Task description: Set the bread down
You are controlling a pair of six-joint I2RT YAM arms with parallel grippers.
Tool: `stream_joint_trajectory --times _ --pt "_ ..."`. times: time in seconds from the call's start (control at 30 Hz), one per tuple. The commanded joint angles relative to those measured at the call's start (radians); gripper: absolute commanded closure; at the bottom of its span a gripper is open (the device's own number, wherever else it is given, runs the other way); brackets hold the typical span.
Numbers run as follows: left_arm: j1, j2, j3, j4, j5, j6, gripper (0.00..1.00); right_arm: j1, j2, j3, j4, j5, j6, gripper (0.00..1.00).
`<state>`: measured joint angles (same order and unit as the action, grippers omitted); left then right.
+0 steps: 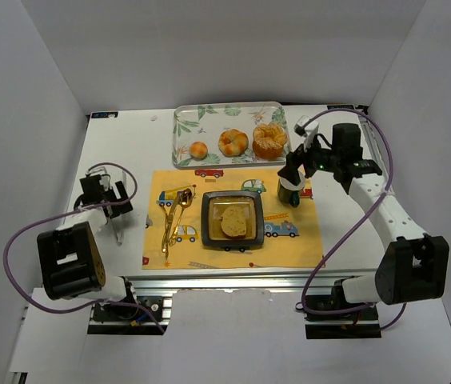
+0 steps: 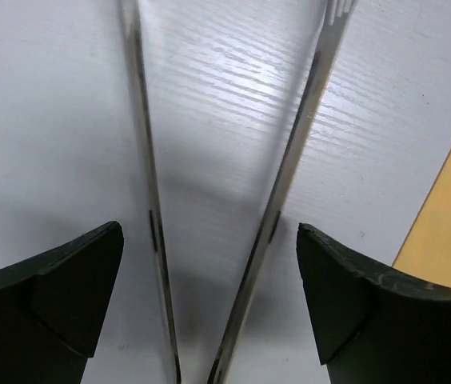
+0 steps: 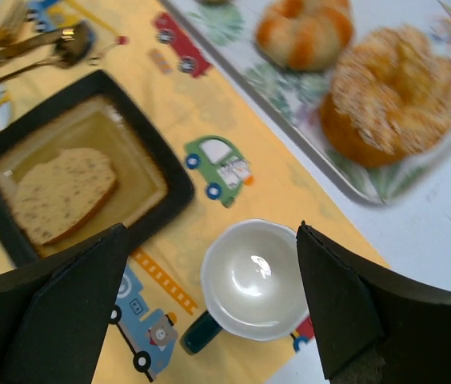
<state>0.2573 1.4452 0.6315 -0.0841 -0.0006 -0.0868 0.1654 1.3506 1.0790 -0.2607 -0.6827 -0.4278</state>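
**Two empty grippers, bread lying on the plate**

Nearest to the arm bases, the bread [image 1: 234, 223] lies flat in the dark square plate [image 1: 205, 226], pale face up, at the middle of the yellow placemat [image 1: 293, 246]. Gold cutlery [image 1: 173, 214] lies on the mat just left of the plate.

A little farther back on the left, the left gripper [image 2: 209, 232] sits over bare table with its jaws spread wide and nothing between them. A thin shiny pair of tongs lies below it; we cannot tell whether they touch.

On the right, the right gripper [image 3: 211, 234] hangs above the white cup [image 3: 255, 278], which stands on the mat just beside the plate. Its jaws are wide apart and hold nothing.

Farthest back, the leaf-patterned tray [image 1: 179, 134] carries the round bun [image 1: 198, 150], the knotted roll [image 1: 233, 142] and the ring pastry [image 1: 269, 141].

We judge the placing itself done, with the bread resting free in the plate. The next move then calls for the right arm to lift clear, going upward first so the fingers miss the cup and the plate rim.
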Motion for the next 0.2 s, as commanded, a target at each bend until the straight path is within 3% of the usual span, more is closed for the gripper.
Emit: stream_joint_trajectory --times 0.0,0.17 --pt "0.028 -0.103 0.000 -0.049 -0.001 -0.010 0.02 0.019 0.025 0.081 0.009 0.297 0.159 0.11" --pt "0.031 -0.268 0.040 -0.146 0.042 -0.063 0.02 0.022 0.038 0.110 0.047 0.324 0.185 0.10"
